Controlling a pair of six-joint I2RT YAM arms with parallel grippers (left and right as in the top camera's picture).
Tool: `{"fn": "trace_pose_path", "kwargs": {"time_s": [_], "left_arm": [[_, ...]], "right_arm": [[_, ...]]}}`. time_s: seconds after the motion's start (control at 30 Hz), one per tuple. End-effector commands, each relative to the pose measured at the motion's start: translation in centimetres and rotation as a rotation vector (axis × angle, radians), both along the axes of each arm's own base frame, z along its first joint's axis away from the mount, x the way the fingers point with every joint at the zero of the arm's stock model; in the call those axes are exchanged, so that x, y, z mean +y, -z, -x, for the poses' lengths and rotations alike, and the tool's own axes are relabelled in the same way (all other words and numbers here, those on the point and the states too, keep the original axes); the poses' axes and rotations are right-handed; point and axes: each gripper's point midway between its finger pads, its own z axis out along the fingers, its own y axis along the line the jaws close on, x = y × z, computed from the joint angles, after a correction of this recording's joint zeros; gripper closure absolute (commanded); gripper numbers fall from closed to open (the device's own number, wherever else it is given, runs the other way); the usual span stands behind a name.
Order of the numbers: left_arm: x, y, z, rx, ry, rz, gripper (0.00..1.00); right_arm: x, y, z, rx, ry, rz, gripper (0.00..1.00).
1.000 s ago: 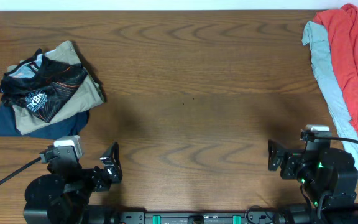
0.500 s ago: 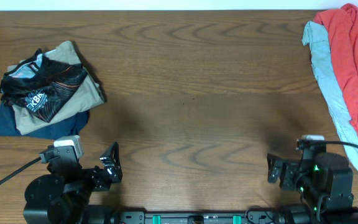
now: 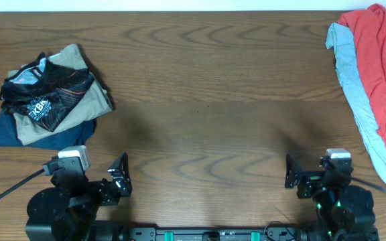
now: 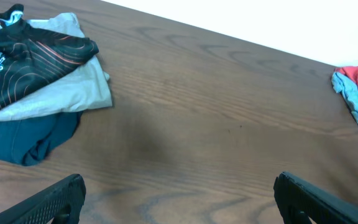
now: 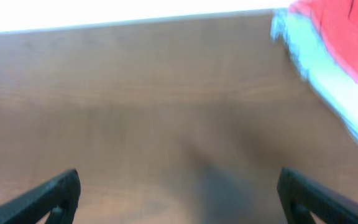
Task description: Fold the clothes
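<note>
The clothes, a crumpled black jersey [image 3: 45, 94] with fine orange lines and a white logo, lie on top of a pile at the table's left. The left wrist view shows the jersey [image 4: 27, 56] at its upper left. My left gripper [image 3: 89, 177] sits at the near left edge, well short of the pile. Its jaws [image 4: 179, 199] are open over bare wood. At the near right edge my right gripper [image 3: 322, 175] also stands open and holds nothing. Its wrist view is blurred, with its fingertips [image 5: 61, 190] far apart over bare table.
Under the jersey lie khaki trousers [image 3: 79, 107] on a navy garment [image 3: 19, 130]. A red garment [image 3: 380, 47] and a pale blue one [image 3: 357, 94] are heaped along the right edge. Brown wooden table [image 3: 206, 100] stretches between the two piles.
The right gripper has turned a little, almost in place, still open. The left arm and the garments have not moved.
</note>
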Motion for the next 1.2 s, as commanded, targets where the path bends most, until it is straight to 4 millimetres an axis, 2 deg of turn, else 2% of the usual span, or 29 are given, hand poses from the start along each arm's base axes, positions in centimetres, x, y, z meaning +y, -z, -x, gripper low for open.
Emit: {"fn": "trace_pose_path", "kwargs": {"time_s": [0.0,0.2,0.37,0.47,0.53,1.17], "left_arm": [[0.1,0.2,0.0,0.003,-0.008,0.001,0.02],[0.1,0.2,0.0,0.003,-0.008,0.001,0.02],[0.1,0.2,0.0,0.003,-0.008,0.001,0.02],[0.1,0.2,0.0,0.003,-0.008,0.001,0.02],[0.1,0.2,0.0,0.003,-0.008,0.001,0.02],[0.1,0.2,0.0,0.003,-0.008,0.001,0.02]], "right_arm": [[-0.4,-0.3,-1.2,-0.128,-0.011,0.104,0.01],[-0.6,-1.6,-3.6,-0.323,0.004,0.173,0.01],[-1.1,-0.3,-4.8,-0.411,0.029,0.168,0.01],[-1.0,0.6,-4.8,-0.371,0.017,0.17,0.01],[-1.1,2.1,-4.7,-0.311,0.016,0.171,0.01],[-1.1,1.9,-4.8,-0.32,0.019,0.164,0.01]]}}
